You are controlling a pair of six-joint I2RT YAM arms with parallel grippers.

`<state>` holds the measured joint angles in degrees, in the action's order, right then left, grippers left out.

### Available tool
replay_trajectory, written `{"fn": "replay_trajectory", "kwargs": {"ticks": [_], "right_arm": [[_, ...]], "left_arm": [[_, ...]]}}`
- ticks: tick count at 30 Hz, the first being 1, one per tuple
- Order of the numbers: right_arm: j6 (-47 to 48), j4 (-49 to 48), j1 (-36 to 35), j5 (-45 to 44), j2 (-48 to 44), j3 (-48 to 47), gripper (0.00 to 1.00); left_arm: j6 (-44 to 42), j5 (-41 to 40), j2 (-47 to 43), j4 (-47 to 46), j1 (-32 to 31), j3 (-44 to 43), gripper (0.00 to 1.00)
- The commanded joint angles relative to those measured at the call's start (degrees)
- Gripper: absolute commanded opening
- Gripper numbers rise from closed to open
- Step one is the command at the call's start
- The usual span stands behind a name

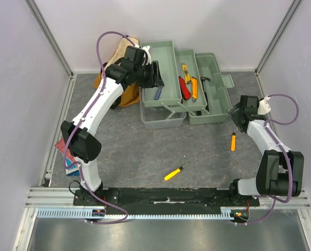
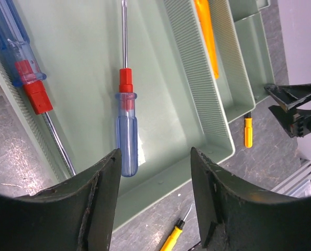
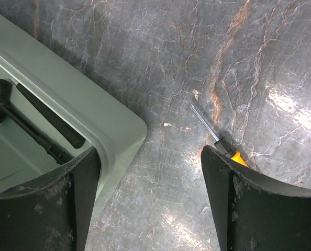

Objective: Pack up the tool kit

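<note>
Partly hidden: orange screwdriver (image 3: 237,156) handle behind right pincer (image 3: 147,178), shaft visible

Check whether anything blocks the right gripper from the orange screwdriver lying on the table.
Nothing visible does. The open right gripper hovers above the table, with the orange screwdriver lying free beside one finger. The toolbox corner sits opposite.

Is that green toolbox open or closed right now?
Open: the toolbox has its trays spread out sideways, and the screwdrivers inside lie uncovered.
</note>
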<state>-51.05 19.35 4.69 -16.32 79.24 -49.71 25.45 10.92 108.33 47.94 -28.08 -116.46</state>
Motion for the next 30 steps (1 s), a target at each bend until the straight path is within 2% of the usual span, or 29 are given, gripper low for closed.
{"fn": "replay_trajectory", "kwargs": {"ticks": [1, 4, 11, 15, 17, 21, 23, 26, 28, 30], "right_arm": [[2.9, 7.2, 2.1, -2.5, -0.7, 3.6, 0.81], [5.3, 4.2, 2.1, 1.3, -2.6, 1.1, 0.81], [9.1, 4.0, 2.1, 6.4, -4.4, -7.5, 0.82], [9.1, 4.9, 2.1, 5.7, -6.5, -9.7, 0.82], [7.6, 7.1, 2.1, 2.5, -7.7, -9.6, 0.80], [3.5, 14.4, 2.7, -6.7, -9.6, -7.6, 0.72], [2.2, 16.6, 3.4, -8.4, -11.5, -5.3, 0.64], [2.4, 17.3, 3.8, -8.0, -13.2, -1.5, 0.47], [3.4, 17.4, 3.9, -6.3, -13.1, 0.5, 0.47], [4.4, 16.9, 4.0, -4.1, -12.0, 2.4, 0.51]], "left_arm": [[-2.1, 1.3, -4.0, -0.3, 0.7, -2.6, 0.61], [-2.3, 1.2, -4.2, -0.3, 0.7, -2.5, 0.61], [-2.7, 1.2, -4.1, -0.2, 1.2, -2.3, 0.61], [-2.8, 0.9, -4.3, 0.0, 1.4, -2.1, 0.61], [-2.9, 0.9, -4.5, 0.0, 1.4, -2.0, 0.61], [-2.9, 0.6, -4.9, 0.0, 1.4, -1.9, 0.61], [-3.0, 0.6, -5.3, 0.0, 1.6, -1.7, 0.62], [-3.0, 0.6, -5.7, 0.0, 1.6, -1.5, 0.62], [-3.0, 0.8, -5.9, -0.1, 1.6, -1.5, 0.62], [-3.0, 0.9, -6.1, 0.0, 1.8, -1.2, 0.62]]}}
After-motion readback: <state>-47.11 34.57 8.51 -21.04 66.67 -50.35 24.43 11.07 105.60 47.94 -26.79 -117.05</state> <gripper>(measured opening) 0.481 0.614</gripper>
